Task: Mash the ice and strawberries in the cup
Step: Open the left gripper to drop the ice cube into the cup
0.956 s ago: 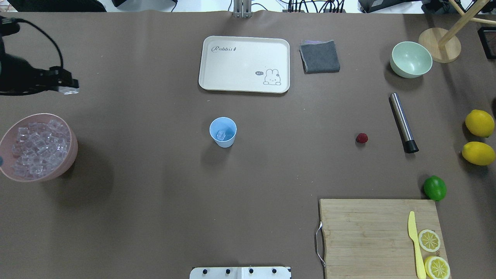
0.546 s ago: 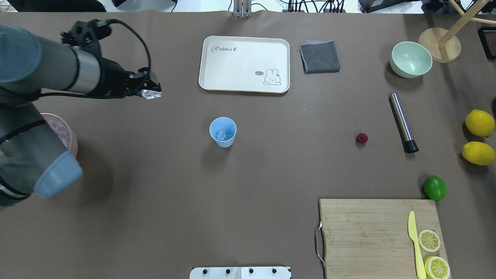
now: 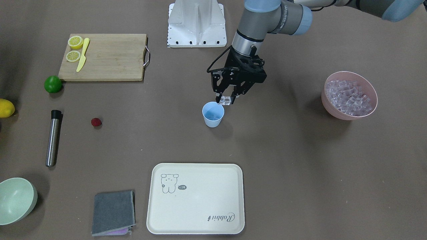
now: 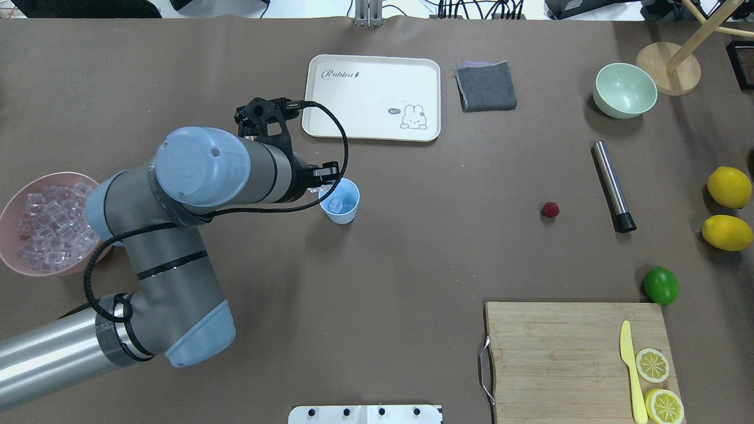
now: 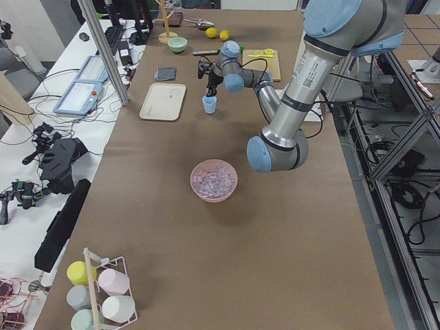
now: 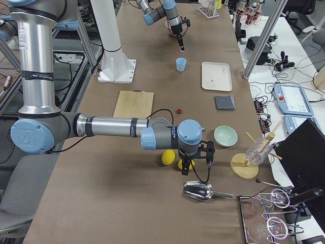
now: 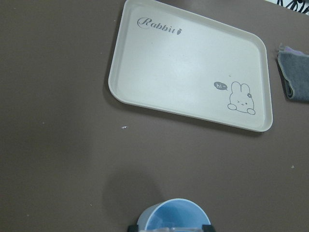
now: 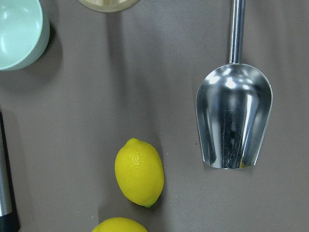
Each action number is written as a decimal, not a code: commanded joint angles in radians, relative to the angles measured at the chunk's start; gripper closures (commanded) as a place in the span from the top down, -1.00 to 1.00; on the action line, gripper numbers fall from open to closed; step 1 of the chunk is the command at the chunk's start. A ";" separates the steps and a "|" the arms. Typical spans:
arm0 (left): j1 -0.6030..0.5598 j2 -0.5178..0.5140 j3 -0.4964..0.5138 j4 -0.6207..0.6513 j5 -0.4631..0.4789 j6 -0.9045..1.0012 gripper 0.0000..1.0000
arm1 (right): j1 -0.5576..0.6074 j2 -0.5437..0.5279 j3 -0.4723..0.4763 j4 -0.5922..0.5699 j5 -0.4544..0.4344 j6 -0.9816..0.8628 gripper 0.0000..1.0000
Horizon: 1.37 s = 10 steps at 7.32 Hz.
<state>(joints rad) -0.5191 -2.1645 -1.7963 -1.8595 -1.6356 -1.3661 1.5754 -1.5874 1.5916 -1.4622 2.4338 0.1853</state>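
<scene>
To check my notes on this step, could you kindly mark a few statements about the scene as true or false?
1. The left pincer holds an ice cube close to the cup's rim. True.
2. The strawberry is in the cup. False: it lies on the table, well apart from the cup.
3. One piece of ice lies inside the cup. True.
4. The pink bowl is empty. False: it is heaped with ice.
</scene>
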 commanded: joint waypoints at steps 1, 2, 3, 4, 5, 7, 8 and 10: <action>0.054 -0.015 0.053 -0.039 0.065 -0.022 -1.00 | 0.000 0.003 0.001 0.000 0.004 0.014 1.00; 0.053 -0.027 0.058 -0.038 0.065 -0.022 -1.00 | 0.000 0.004 0.001 0.000 0.004 0.016 1.00; 0.053 -0.029 0.064 -0.038 0.065 -0.021 -1.00 | -0.002 0.006 0.001 0.002 0.004 0.013 1.00; 0.050 -0.029 0.069 -0.040 0.066 -0.016 -1.00 | 0.000 0.006 0.001 0.002 0.004 0.005 1.00; 0.050 -0.029 0.080 -0.040 0.066 -0.018 -1.00 | -0.002 0.006 0.002 0.002 0.004 0.003 1.00; 0.048 -0.031 0.091 -0.052 0.066 -0.018 0.23 | -0.002 0.009 0.002 0.002 0.002 0.005 1.00; 0.045 -0.031 0.091 -0.052 0.066 -0.021 0.92 | 0.000 0.010 0.002 0.002 0.004 0.008 1.00; 0.010 -0.031 0.086 -0.050 0.063 -0.016 0.93 | -0.002 0.012 0.011 0.009 0.004 0.011 1.00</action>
<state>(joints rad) -0.4872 -2.1951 -1.7074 -1.9107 -1.5699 -1.3867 1.5749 -1.5769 1.5953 -1.4586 2.4373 0.1936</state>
